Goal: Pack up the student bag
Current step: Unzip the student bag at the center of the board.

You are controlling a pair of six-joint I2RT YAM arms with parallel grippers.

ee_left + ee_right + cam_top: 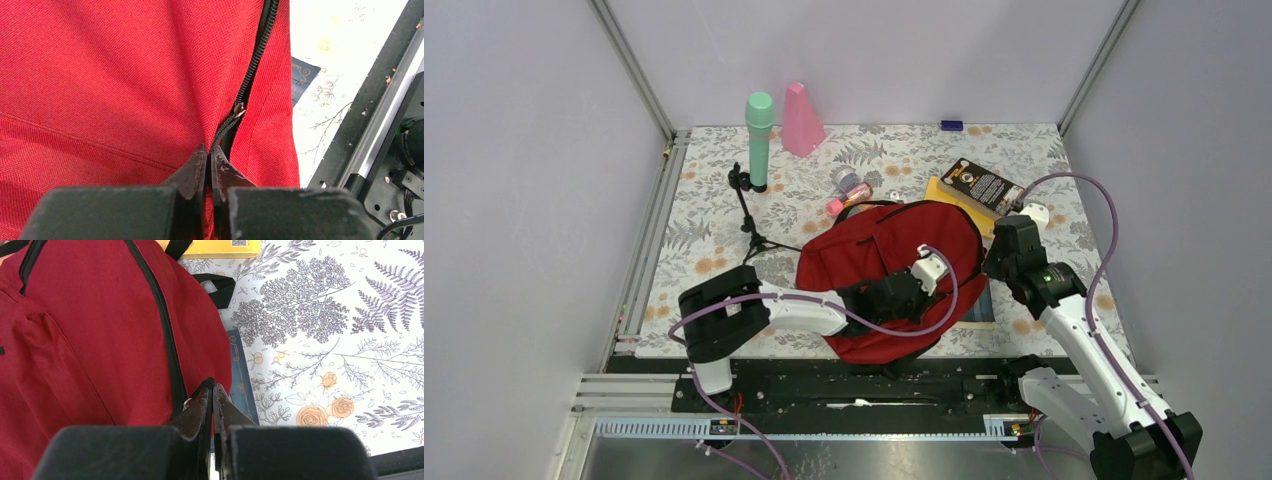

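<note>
The student bag (874, 255) lies flat in the middle of the table, a big red backpack with black zipper lines. My left gripper (209, 149) reaches over it from the left and is shut on the black cord pull of the zipper (252, 65), just below the metal slider (240, 109). The zipper is parted below the slider. At the bag's right edge, my right gripper (212, 387) is shut on a black zipper pull whose metal ring (187, 402) shows beside the left finger. From above, the left gripper (942, 258) and right gripper (990, 268) sit close together.
A blue book (240, 375) lies partly under the bag's right side. A yellow book (944, 192) and a black one (984, 185) lie behind it. At the back stand a green microphone (759, 140) on a black stand, a pink cone (802, 120) and small items (849, 190).
</note>
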